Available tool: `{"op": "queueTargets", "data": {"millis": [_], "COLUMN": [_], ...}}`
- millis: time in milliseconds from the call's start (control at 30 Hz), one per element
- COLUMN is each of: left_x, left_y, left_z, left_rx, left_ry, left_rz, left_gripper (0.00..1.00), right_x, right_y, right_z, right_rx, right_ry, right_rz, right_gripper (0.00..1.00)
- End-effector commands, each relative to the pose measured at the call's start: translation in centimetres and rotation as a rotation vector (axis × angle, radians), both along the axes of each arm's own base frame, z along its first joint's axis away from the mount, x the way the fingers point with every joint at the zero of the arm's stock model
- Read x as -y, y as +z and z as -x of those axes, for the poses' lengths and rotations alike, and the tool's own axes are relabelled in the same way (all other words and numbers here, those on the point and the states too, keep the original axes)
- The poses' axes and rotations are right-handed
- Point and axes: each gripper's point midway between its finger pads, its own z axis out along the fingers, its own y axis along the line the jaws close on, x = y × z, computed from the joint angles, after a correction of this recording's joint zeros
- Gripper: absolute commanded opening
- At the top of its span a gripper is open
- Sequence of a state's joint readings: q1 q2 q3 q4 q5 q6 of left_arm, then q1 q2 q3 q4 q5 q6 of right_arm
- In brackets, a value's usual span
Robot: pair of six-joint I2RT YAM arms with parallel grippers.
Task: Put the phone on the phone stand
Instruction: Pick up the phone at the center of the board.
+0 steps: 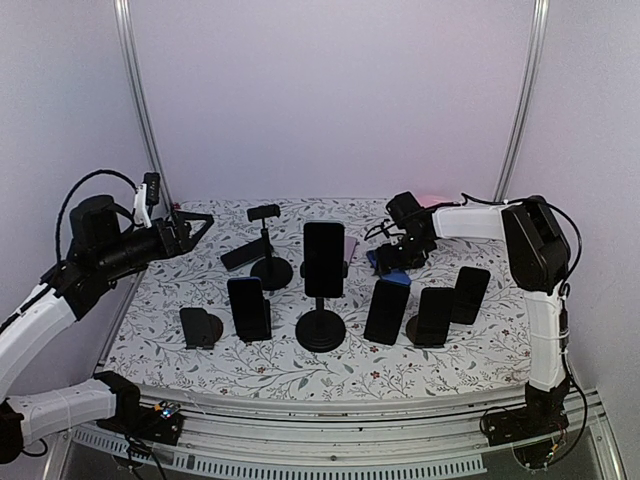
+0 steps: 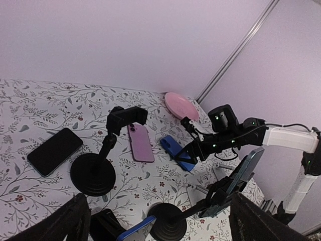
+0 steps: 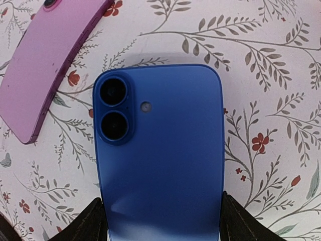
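Beside the pink phone (image 3: 45,60), right jaws tight on blue phone (image 3: 160,150); left jaws apart.

The top camera sits high up at 6 o'clock, behind the near edge of the worktop (image 1: 300,370). It looks forward and down toward 12 o'clock from far off, so the whole worktop fits in.

The left wrist camera hangs well above the worktop at about 9 o'clock. It looks across toward 1 o'clock and takes in the right arm (image 2: 281,135), the blue phone (image 2: 175,150) and the pink phone (image 2: 140,143).

The right wrist camera looks straight down from very close. The blue phone (image 3: 160,150) fills most of its view, with the pink phone (image 3: 45,65) at 10 o'clock.

Both wrist views share these two phones and the flowered worktop around them.
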State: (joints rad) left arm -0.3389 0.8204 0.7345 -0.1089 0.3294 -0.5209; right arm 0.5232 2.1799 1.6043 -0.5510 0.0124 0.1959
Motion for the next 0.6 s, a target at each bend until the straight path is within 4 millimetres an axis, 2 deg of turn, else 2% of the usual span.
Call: {"op": "queueTargets", "data": {"millis": [0, 100, 300, 567], "left_x": [-1.7, -1.7, 0.5, 2.2], "left_y": [1.1, 1.1, -0.5, 0.2], "left_z": [-0.3, -0.2, 0.0, 0.6], "left_rx": [0.057, 0.055, 0.006, 0.020], "left_ry": [0.078, 0.076, -0.030, -0.079], "left_rz": [-0.010, -0.013, -0.010, 0.012], "left_gripper": [0.97, 0.97, 0.97, 0.97], "right_x": [-1.0, -1.0, -1.3, -1.4], "right_y": [4.8, 5.6, 7.1, 9.8], "right_z": [-1.1, -1.3, -2.0, -3.2], "right_rx": [0.113, 0.133, 0.170, 0.228], "right_ry": [-0.010, -0.012, -0.015, -0.027], "right_rz": [-0.079, -0.082, -0.095, -0.103], "right_gripper": [0.51, 0.51, 0.51, 0.51]}}
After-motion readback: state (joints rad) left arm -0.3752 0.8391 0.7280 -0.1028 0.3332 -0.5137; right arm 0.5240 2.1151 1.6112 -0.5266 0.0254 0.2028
